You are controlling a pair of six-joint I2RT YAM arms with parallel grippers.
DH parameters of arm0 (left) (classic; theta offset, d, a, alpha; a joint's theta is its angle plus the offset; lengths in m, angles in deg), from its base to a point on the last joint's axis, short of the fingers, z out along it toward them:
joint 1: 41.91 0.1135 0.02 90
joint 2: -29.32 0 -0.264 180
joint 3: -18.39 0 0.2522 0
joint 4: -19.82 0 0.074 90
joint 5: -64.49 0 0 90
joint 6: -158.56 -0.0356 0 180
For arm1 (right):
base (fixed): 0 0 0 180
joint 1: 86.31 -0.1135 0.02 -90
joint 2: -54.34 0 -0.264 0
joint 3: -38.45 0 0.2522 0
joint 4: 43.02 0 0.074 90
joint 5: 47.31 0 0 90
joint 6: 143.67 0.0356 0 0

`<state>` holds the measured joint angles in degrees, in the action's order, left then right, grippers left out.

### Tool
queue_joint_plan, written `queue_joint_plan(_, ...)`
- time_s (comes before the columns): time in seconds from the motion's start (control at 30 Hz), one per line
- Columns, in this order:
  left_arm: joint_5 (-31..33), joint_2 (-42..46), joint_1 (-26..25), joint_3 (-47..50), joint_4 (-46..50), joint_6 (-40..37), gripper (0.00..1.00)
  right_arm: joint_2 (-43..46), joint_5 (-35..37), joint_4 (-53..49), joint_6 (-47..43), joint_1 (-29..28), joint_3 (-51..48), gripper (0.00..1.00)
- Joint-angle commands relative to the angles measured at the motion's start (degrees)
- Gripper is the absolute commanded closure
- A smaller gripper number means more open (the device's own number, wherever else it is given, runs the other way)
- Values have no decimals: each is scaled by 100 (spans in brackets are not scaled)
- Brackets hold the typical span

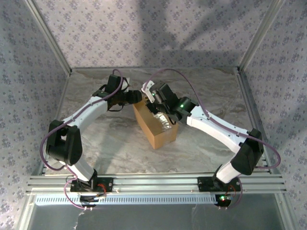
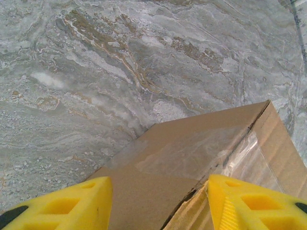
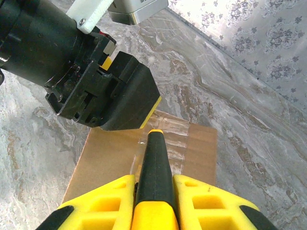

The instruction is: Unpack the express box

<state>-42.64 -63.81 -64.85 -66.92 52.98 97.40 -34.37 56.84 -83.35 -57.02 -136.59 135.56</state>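
Express box [image 1: 154, 127] sits mid-table [image 1: 115, 143], flaps shut and tape [image 3: 169, 140] on the seam, so I count 0 steps done. Right gripper [image 3: 153, 181] pinches a black tool [image 3: 154, 155] at that tape. Left gripper [image 2: 160, 191], half-spread and empty, is over 1 end.

The worktop [image 1: 211, 91] is grey and marbled. A brown cardboard box [image 1: 156, 132] stands on it, near the middle.
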Motion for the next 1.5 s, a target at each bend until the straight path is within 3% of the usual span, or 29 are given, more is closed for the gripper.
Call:
queue_joint_plan(0.0, 192, -180, -26, -20, 406, 34, 45, -102, -157, -233, 186, 18, -192, 100)
queue_joint_plan(1.47, 315, 222, -141, 268, 139, 192, 48, -29, -311, -201, 353, 174, -469, 100)
